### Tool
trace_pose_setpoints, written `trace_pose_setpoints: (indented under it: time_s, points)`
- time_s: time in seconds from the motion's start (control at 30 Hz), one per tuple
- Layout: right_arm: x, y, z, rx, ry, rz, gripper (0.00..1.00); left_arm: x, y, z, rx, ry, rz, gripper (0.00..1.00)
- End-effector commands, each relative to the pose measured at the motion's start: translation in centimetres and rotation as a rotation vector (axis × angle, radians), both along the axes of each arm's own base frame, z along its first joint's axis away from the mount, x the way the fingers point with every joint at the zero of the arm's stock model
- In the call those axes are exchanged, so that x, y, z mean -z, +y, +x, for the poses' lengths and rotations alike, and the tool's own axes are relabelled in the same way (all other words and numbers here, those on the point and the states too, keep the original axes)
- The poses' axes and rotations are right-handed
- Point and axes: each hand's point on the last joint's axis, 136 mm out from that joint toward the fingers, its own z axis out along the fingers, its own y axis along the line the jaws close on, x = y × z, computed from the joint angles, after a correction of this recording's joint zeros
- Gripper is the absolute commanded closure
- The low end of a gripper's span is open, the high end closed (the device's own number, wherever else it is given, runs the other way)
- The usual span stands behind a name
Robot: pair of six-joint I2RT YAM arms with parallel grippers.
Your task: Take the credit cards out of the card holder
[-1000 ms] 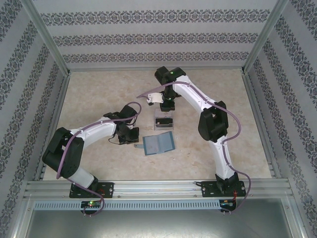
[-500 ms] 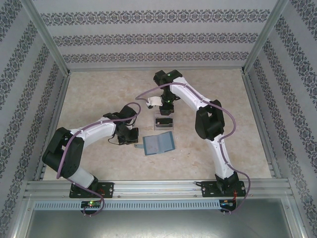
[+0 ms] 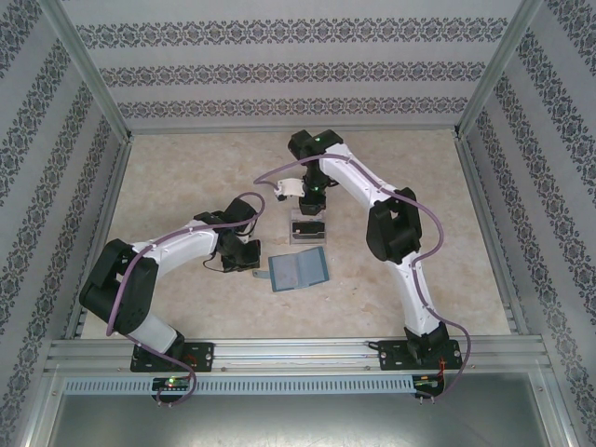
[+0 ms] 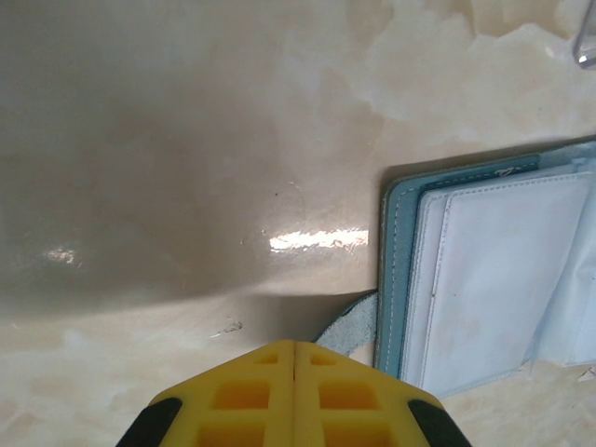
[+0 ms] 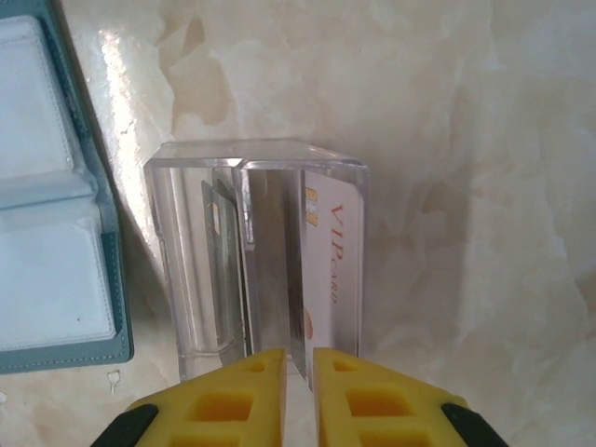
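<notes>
The teal card holder (image 3: 299, 270) lies open on the table, pale inner pockets up (image 4: 484, 279). My left gripper (image 3: 253, 258) is at its left edge. Its yellow fingers are shut tip to tip (image 4: 294, 345), and the holder's grey side tab (image 4: 358, 326) runs under them. Just beyond the holder stands a clear plastic box (image 3: 308, 230). One white credit card marked VIP (image 5: 331, 270) stands in it, and a greyish card (image 5: 219, 270) is in its front slot. My right gripper (image 5: 298, 358) hovers over the box, fingers slightly apart around the VIP card's near edge.
The marble-patterned table (image 3: 186, 177) is walled in by patterned panels and aluminium rails (image 3: 298, 352). The card holder's corner (image 5: 47, 233) lies close in front of the clear box.
The right arm has shifted a little down over the clear box. The left arm and the card holder have stayed where they were.
</notes>
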Motion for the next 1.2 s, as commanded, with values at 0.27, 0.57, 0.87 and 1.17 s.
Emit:
trace_pose_setpoints:
  time_s: [0.27,0.57,0.87,1.17]
  points:
    - [-4.6,-0.7,4.1,0.459,-0.288,0.103,0.79,-0.8,-0.6,1.2,-0.007,-0.030,-0.042,1.00]
    - [-8.1,-1.4,3.3,0.777,-0.405,0.293,0.79,-0.7,-1.0,1.6,0.003,-0.029,-0.057,1.00]
    - [-8.5,-0.8,-1.9,1.112,-0.128,0.429,0.81,-1.2,-1.6,2.0,0.010,-0.032,-0.081,1.00]
    - [-5.8,1.8,-8.0,1.290,0.185,0.428,0.84,-1.5,-2.3,1.4,0.042,-0.004,-0.112,1.00]
